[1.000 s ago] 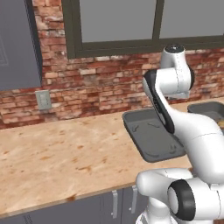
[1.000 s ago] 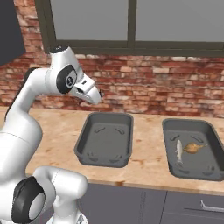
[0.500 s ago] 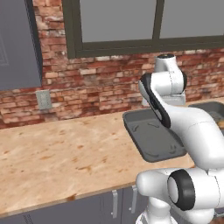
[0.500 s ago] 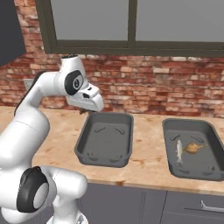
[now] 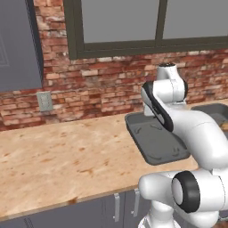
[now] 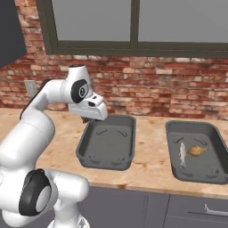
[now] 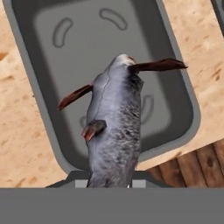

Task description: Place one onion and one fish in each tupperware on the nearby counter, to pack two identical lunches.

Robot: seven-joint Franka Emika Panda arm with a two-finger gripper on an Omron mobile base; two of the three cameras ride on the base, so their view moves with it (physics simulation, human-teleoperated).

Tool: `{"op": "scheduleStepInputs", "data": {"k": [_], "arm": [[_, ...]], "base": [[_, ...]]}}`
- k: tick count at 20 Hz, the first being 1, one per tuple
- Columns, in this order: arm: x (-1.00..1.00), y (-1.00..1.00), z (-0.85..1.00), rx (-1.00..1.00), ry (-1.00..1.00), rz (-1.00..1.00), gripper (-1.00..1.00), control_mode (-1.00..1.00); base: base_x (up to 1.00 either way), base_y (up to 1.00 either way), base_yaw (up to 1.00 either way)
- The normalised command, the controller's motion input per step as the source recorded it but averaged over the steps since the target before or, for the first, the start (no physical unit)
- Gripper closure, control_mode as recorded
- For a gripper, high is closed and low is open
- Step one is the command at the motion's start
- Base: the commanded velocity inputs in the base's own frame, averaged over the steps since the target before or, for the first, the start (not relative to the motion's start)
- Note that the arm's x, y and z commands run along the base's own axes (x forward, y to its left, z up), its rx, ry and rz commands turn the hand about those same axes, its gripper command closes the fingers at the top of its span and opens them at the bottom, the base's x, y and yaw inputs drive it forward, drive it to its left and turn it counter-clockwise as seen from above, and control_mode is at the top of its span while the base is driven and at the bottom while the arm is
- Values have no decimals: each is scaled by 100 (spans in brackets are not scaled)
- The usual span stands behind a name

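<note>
The gripper [image 6: 85,119] is clamped on a grey, scaly fish [image 7: 114,131] with brown fins, held above the near rim of an empty dark tupperware [image 6: 108,143], its ridged floor open below. Beyond that tray, on the tan wood-grain bench [image 6: 151,156], a second tupperware [image 6: 196,152] holds another fish [image 6: 182,153] beside an onion [image 6: 196,150].

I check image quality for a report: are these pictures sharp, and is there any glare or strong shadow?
Hand view: the fish is sharp, with no glare; it casts no marked shadow into the empty tupperware. Right base view: lighting even, the far tupperware slightly soft. Left base view: flat lighting on the counter, no glare.
</note>
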Motion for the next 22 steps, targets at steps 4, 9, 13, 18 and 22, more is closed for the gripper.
{"op": "scheduleStepInputs", "data": {"k": [4,9,13,18,22], "arm": [[4,0,-40,5,0,9,100,-100],[13,0,-40,5,0,8,100,-100],[28,-9,-34,2,0,2,100,-100],[35,-20,-32,2,0,0,100,-100],[21,-2,-49,2,0,0,100,-100]], "base": [[0,0,0],[0,0,0],[0,0,0],[0,0,0],[0,0,0]]}}
